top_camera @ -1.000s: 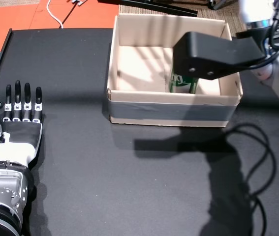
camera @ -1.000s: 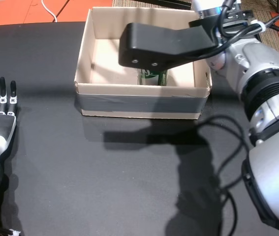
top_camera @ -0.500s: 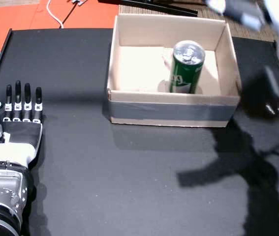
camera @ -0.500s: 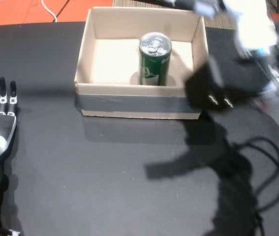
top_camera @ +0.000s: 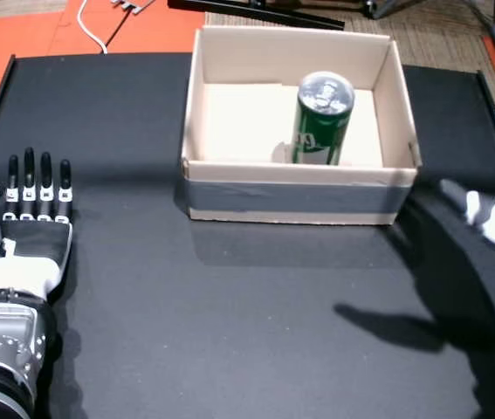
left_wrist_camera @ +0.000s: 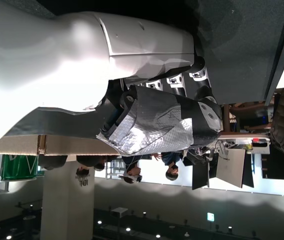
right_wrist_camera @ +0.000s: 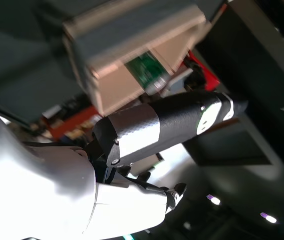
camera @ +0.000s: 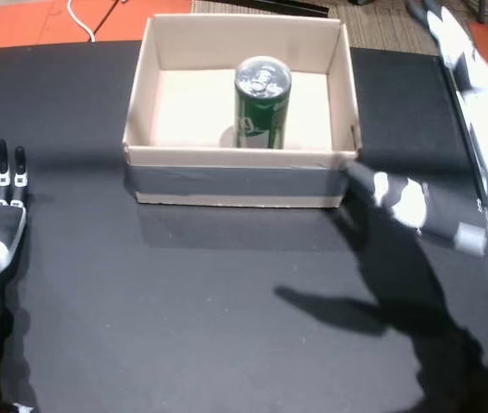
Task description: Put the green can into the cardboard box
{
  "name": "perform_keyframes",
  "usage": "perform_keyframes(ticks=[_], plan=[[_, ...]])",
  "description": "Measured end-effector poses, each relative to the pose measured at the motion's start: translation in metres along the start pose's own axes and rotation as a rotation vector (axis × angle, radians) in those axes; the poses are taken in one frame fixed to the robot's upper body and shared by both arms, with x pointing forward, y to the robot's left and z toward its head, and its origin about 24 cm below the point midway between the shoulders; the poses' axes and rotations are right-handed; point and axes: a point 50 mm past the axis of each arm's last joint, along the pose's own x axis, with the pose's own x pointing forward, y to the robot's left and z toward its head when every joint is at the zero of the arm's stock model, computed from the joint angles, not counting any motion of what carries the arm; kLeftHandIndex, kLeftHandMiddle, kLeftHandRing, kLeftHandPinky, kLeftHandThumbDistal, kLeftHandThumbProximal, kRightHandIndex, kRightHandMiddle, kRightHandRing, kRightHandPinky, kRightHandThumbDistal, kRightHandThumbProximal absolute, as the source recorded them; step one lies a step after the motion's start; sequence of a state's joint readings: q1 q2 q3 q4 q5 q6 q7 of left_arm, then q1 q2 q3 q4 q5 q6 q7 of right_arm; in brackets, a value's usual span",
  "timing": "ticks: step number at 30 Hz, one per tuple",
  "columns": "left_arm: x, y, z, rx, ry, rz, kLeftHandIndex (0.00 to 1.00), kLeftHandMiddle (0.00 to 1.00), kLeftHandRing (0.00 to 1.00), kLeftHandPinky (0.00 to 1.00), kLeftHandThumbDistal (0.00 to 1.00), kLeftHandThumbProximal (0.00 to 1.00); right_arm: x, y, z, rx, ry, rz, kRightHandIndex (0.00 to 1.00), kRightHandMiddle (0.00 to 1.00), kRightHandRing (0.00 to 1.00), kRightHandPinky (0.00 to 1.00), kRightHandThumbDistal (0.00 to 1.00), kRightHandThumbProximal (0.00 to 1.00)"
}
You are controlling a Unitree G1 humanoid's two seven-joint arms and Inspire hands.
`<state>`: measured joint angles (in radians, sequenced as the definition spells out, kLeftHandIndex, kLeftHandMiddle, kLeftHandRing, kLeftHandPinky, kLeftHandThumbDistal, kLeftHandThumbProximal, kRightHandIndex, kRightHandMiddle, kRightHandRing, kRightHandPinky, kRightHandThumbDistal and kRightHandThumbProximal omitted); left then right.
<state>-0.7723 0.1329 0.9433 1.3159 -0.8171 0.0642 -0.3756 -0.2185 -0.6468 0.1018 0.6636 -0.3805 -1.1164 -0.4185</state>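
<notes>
Standing upright inside the cardboard box (top_camera: 299, 188), the green can (top_camera: 322, 119) looks delivered, so the right robot hand (camera: 416, 206) beside it hangs empty, fingers spread.

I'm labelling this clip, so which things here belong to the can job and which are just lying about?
Job:
green can, upright in the box
cardboard box
right robot hand, empty

Lying about:
left robot hand, flat on the table
white cable

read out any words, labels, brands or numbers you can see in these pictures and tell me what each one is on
Green can: white lettering on its side, too blurred and turned to read in both head views.
Pillar in the left wrist view: a dark sign, too small to read.
Cardboard box: no print visible.
</notes>
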Motion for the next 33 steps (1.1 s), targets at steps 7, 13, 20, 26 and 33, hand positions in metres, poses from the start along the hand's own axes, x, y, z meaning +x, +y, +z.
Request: perform_keyframes(ticks=[7,13,20,26,33], plan=[[0.0,0.0,0.0,0.002,0.006,0.002,0.51,0.53,0.63,0.77,0.0,0.57,-0.033,0.008,0.002,0.185,0.1,-0.031,0.82,0.92,0.95,1.0,1.0,0.61],[0.0,0.0,0.0,0.004,0.007,0.006,0.52,0.53,0.64,0.79,0.0,0.57,-0.063,0.034,0.006,0.326,0.18,-0.036,0.78,0.88,0.92,1.0,1.0,0.61],[0.0,0.001,0.002,0.007,0.007,0.007,0.53,0.54,0.64,0.78,0.0,0.55,-0.099,0.073,0.006,0.566,0.341,-0.064,0.71,0.81,0.81,0.9,0.52,0.66],[0.0,0.001,0.002,0.009,0.013,0.009,0.51,0.51,0.63,0.77,0.0,0.56,-0.112,0.103,-0.003,0.813,0.494,-0.095,0.58,0.72,0.77,0.85,0.8,0.97],[0.0,0.0,0.006,0.014,0.005,0.007,0.56,0.54,0.62,0.77,0.0,0.63,-0.117,0.113,0.017,0.635,0.476,-0.24,0.47,0.6,0.64,0.76,0.57,0.93]])
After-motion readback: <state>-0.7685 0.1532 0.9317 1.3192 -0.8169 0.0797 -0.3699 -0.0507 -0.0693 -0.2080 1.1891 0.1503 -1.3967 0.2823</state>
